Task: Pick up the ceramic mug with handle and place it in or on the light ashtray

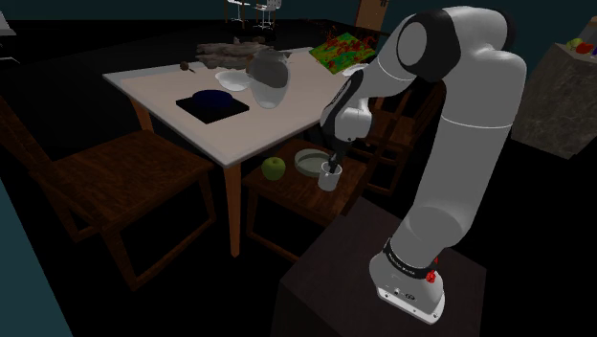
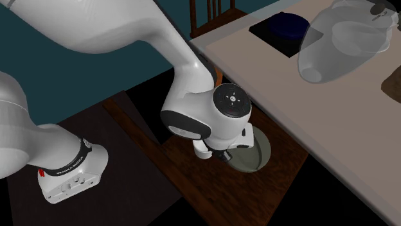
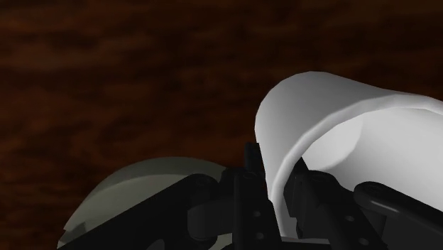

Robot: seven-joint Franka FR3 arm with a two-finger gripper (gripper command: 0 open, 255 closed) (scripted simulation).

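Dark wooden chair seat [image 1: 297,201], tucked against the table [image 1: 163,81], carries the white mug [image 1: 329,179] just right of the shoulder view's centre, with the jaws clenched on one side of its rim wall, one finger inside and one outside. Such a thin, off-centre pinch could let the mug swing or slip when carried. The light ashtray [image 1: 308,160] lies just beside it toward the upper left, so a tilted mug may clip that rim or topple, and the green apple [image 1: 275,168] further left could get nudged.
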